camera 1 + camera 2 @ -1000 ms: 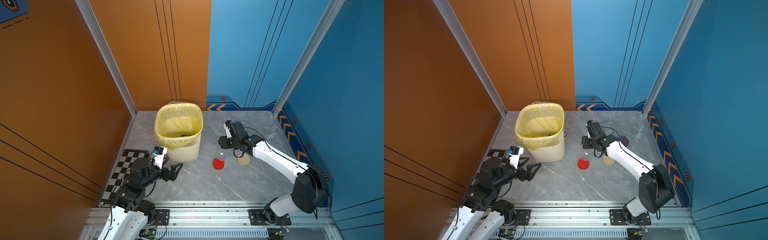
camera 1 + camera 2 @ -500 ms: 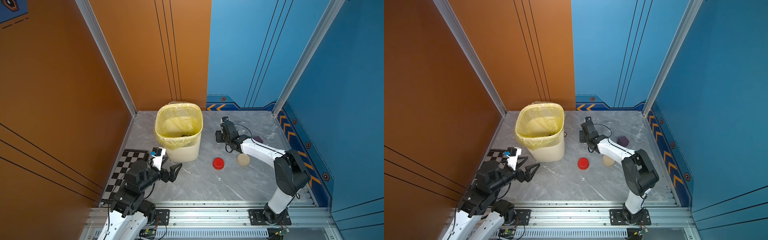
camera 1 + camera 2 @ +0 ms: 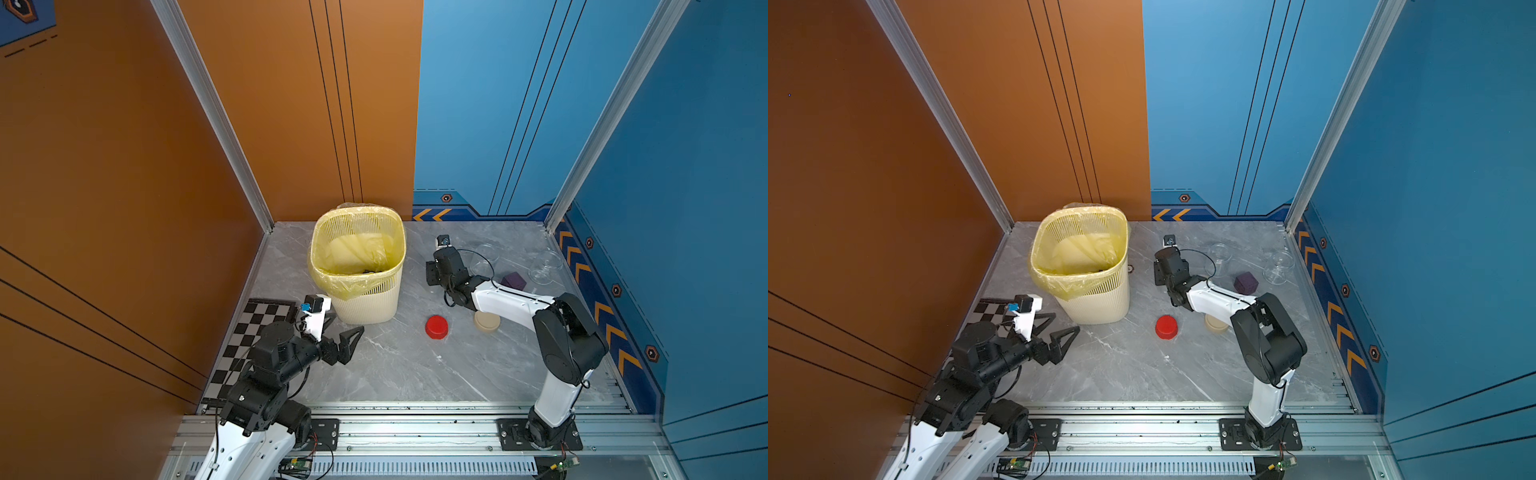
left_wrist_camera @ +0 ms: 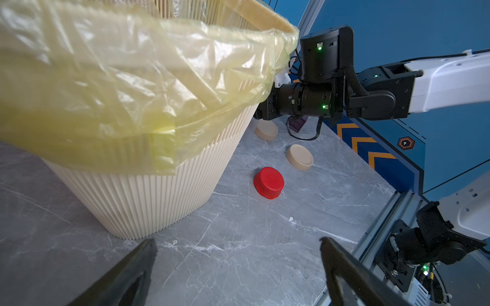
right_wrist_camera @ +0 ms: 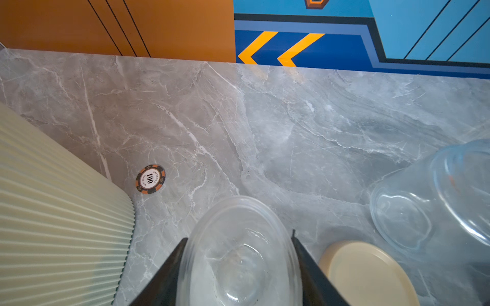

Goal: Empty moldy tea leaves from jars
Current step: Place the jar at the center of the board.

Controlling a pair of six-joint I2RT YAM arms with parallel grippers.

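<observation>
My right gripper (image 5: 238,237) is shut on a clear glass jar (image 5: 238,265) that looks empty, held low over the marble right of the bin. In both top views its wrist (image 3: 442,266) hides that jar. A second jar (image 5: 437,201) stands upright nearby, one of two clear jars (image 3: 486,253) (image 3: 544,268) that show at the back right. A red lid (image 3: 436,327) and a beige lid (image 3: 486,322) lie loose on the table, another beige lid (image 4: 266,129) farther back. A dark patch, perhaps tea leaves (image 3: 368,271), sits inside the bin. My left gripper (image 4: 236,242) hangs open and empty left of the red lid.
The cream slatted bin (image 3: 365,303) with its yellow bag stands at the middle left. A purple cube (image 3: 514,281) sits behind the right forearm. A poker chip (image 5: 150,178) lies by the bin's foot. A checkerboard (image 3: 253,328) lies at the left edge.
The right arm has folded its elbow back and carried its wrist with the jar from above the lids toward the back, beside the bin. The left arm has barely shifted.
</observation>
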